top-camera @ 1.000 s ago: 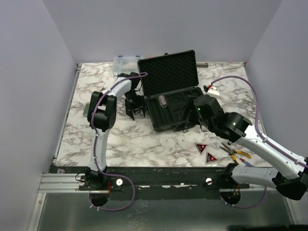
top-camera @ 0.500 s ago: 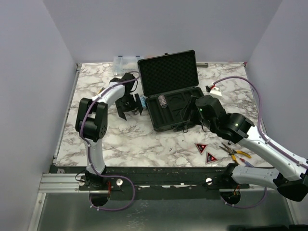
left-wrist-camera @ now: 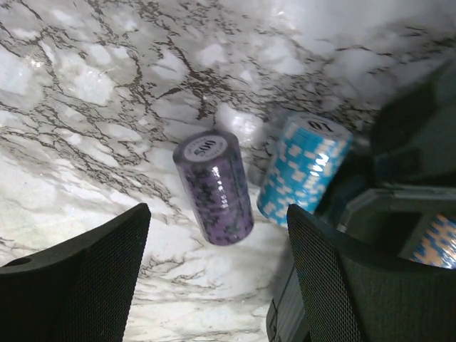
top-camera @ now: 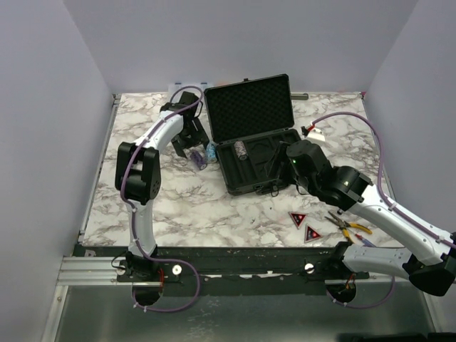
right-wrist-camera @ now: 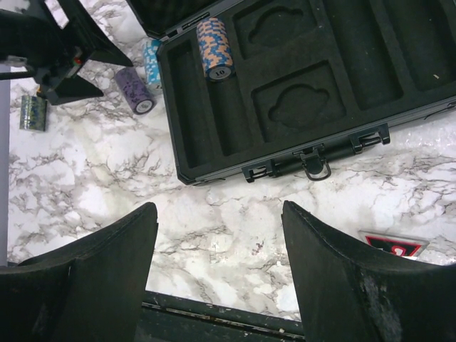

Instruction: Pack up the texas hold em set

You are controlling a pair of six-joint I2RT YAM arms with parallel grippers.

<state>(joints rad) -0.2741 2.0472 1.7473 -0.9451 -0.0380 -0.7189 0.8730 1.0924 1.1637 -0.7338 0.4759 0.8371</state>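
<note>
Left pincer (left-wrist-camera: 217,214) has swung back across the surface (top-camera: 214,206), now hanging spread over the purple stack (left-wrist-camera: 214,187) and blue stack (left-wrist-camera: 303,171) sitting just left of the open case (top-camera: 249,110), so looks like a grab's next; right pincer (right-wrist-camera: 219,214) idles spread, empty.

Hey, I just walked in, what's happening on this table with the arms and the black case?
Two robot arms are packing a poker set. The left gripper hangs open over a purple chip stack and a blue chip stack on the table beside the open black case. One orange-and-blue stack is already inside it. The right gripper hovers open and empty near the case's front edge; two red-black triangles lie unpacked.
</note>
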